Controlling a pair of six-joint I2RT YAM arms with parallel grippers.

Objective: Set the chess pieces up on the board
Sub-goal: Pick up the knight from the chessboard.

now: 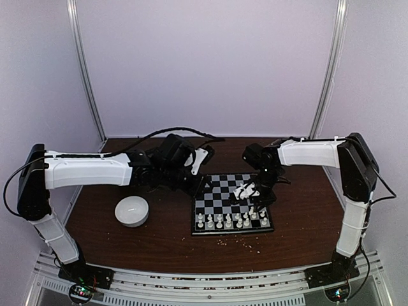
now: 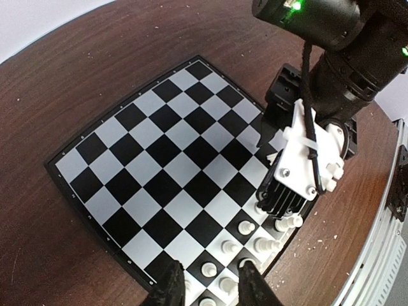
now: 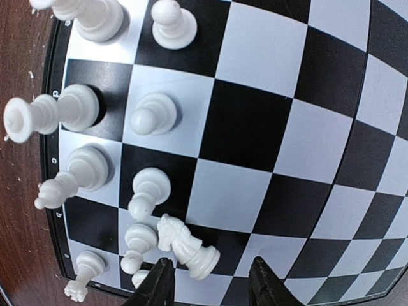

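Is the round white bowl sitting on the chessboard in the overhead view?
No, the bowl stands on the table, apart from the board and to its left.

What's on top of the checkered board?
Small white chess pieces stand along the near edge of the board. The right claw covers some squares, so those can't be seen.

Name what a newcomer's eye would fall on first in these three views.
The checked board in the middle of the dark table, with white chess pieces ranked along its near edge. Next, the right gripper hanging low over that edge, open, with a knight apparently tipped over by its fingers. A round white bowl sits left of the board.
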